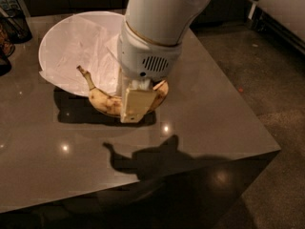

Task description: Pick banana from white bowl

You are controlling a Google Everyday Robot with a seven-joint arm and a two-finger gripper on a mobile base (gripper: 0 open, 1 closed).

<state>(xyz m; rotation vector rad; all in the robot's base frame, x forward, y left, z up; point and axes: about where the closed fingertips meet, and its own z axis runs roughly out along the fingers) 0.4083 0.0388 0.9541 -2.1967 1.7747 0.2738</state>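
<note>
The banana point(102, 99) is yellow with brown speckles and a dark stem pointing up left. My gripper point(136, 104) is shut on the banana at its middle and holds it lifted in front of the near rim of the white bowl point(57, 37). The bowl stands at the back left of the table, lined with crinkled white paper point(78, 56). My white arm hides the bowl's right side and part of the banana.
The dark glossy table point(200, 123) has its right edge and front edge close by, with floor beyond on the right. Dark objects point(12, 27) stand at the far left edge next to the bowl.
</note>
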